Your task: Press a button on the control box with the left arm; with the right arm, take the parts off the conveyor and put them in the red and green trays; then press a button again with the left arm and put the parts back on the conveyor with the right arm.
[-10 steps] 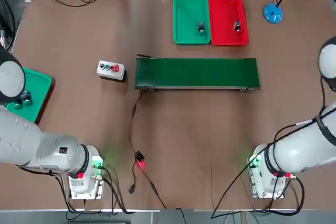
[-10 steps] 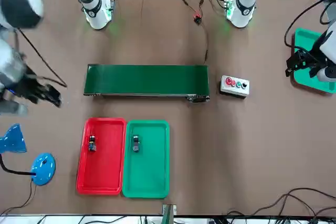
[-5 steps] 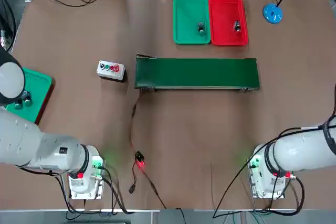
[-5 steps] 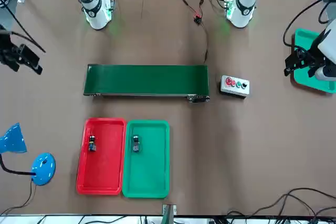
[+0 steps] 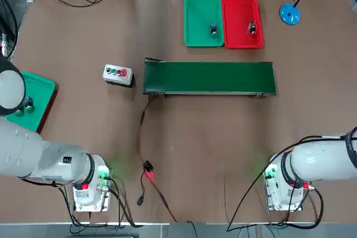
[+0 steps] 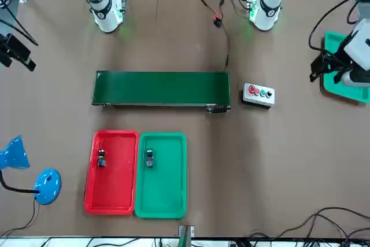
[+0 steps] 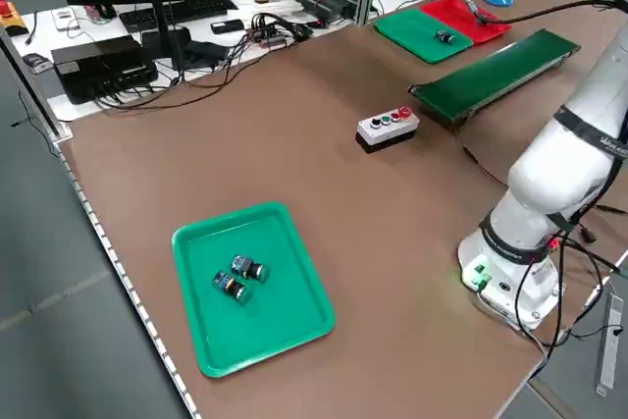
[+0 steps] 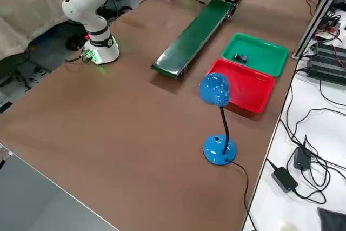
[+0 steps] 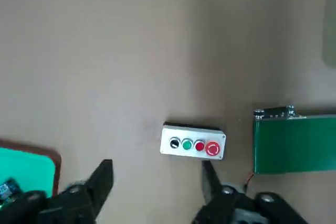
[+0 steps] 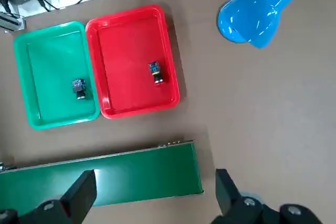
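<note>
Since the frame a second back the right gripper point(image 6: 14, 55) has pulled away from the blue lamp point(image 6: 32, 169) toward the arm-base side of the table edge; control box, conveyor and trays have not shifted.

Control box point(image 5: 117, 74): small pale grey rectangular box, buttons in a row on top. The left wrist view shows one dark, one green and two red. Its long axis runs in line with the conveyor point(image 5: 209, 77), just off that belt's end on the robot's left; a narrow strip of table lies between them. No legible writing on it.

Conveyor: dark green belt, bare. Beyond it, green tray point(image 5: 203, 19) and red tray point(image 5: 241, 14) lie side by side, touching, one small part in each point(image 5: 212, 29) point(image 5: 251, 28).

Left gripper point(image 9: 155, 179): fingers apart, holding nothing, raised above the table between the control box and a teal tray point(image 7: 252, 285) carrying two small parts.

Right gripper: jaws spread wide, empty.
</note>
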